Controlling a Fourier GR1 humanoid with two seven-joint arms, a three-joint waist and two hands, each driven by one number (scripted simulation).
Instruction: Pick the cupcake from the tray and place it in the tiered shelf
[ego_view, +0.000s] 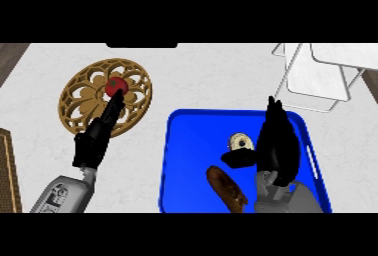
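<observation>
A small cupcake (240, 141) with pale frosting sits on the blue tray (193, 150), near its middle. My right hand (276, 142) hovers over the tray just right of the cupcake, fingers straight and pointing away, thumb (238, 158) stretched out below the cupcake. The hand is open and holds nothing. The white tiered shelf (319, 75) stands at the back right of the counter, beyond the tray. My left hand (100, 135) rests open at the left, its fingers lying over a trivet.
A round wooden openwork trivet (88, 95) with a red tomato on it (116, 86) lies at the left. A brown oblong pastry (227, 189) lies on the tray's near part. A wooden board edge (9, 172) shows at the far left.
</observation>
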